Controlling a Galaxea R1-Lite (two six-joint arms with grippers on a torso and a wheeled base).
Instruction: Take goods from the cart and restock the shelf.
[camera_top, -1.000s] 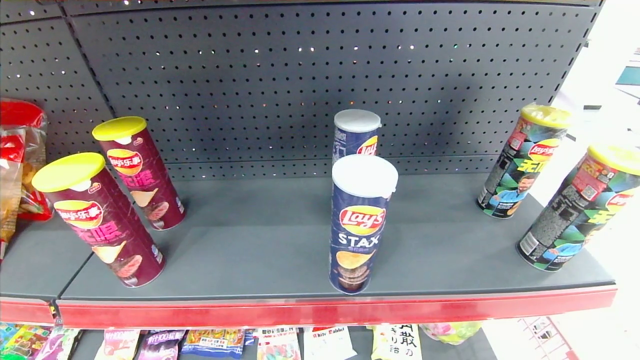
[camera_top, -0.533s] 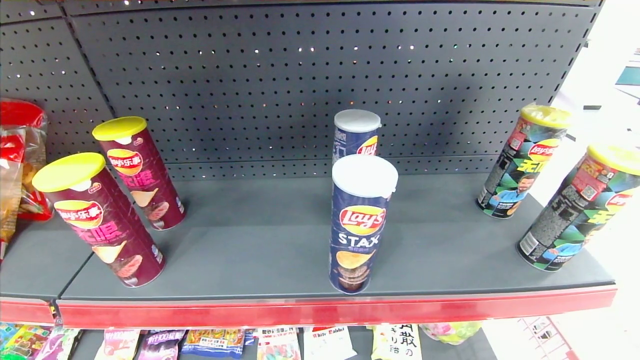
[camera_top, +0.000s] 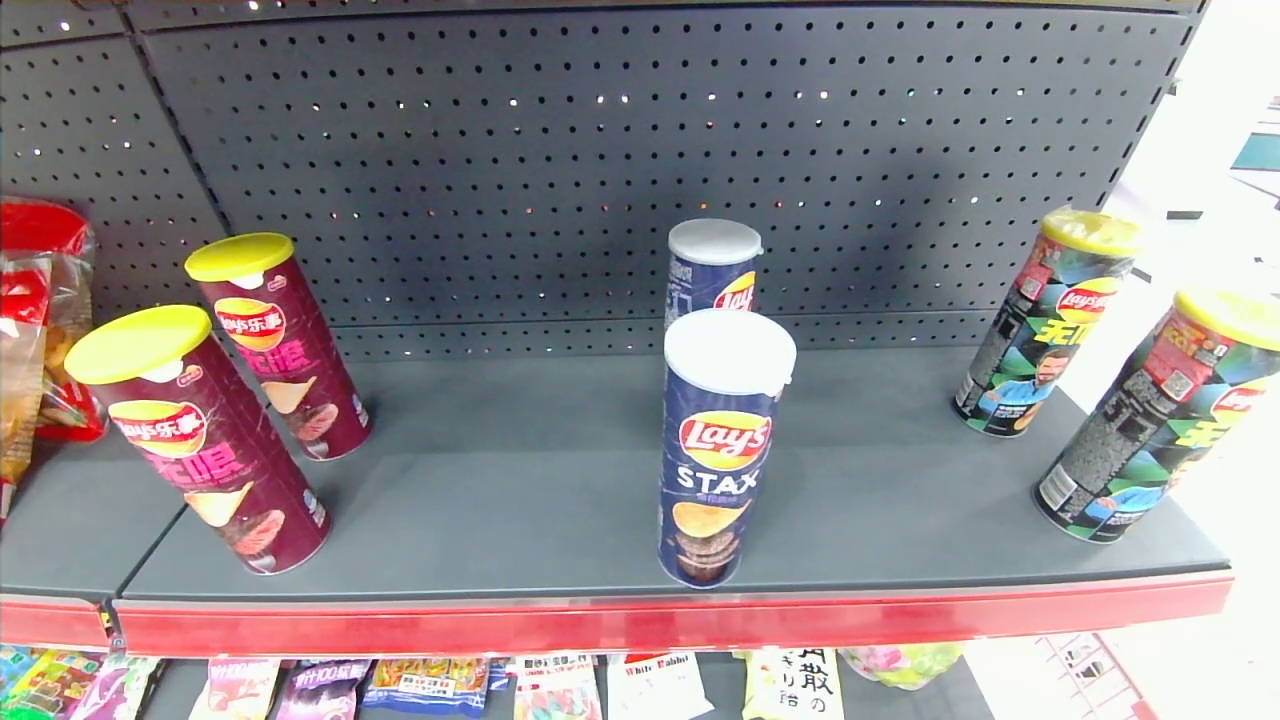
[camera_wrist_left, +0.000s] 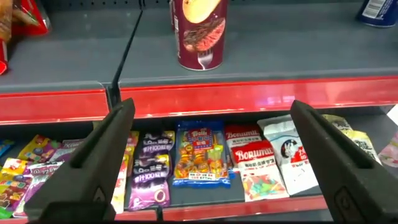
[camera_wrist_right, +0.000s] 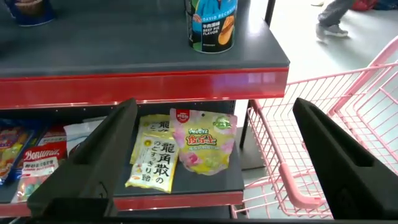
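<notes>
Grey metal shelf with a red front strip and a dark perforated back panel, carrying six tall crisp cans in three pairs, all standing on their bases. Two are maroon with yellow lids, at the left end: the front maroon can near the edge and the rear maroon can a little behind it. Two are navy with white lids, in the middle: the front navy can close to the edge and the rear navy can straight behind it by the back panel. Two are black and green with yellow lids, at the right end: the front patterned can and the rear patterned can. Red snack bags sit at the far left, on the neighbouring shelf section. One level down, a lower shelf holds a row of flat sweet packets lying side by side. The left gripper hangs in front of that lower shelf, below the front maroon can, its jaws spread wide apart and gripping nothing. The right gripper hangs before the shelf's right end, jaws likewise wide apart. A pink wire cart stands on the pale floor just beside that right end.
</notes>
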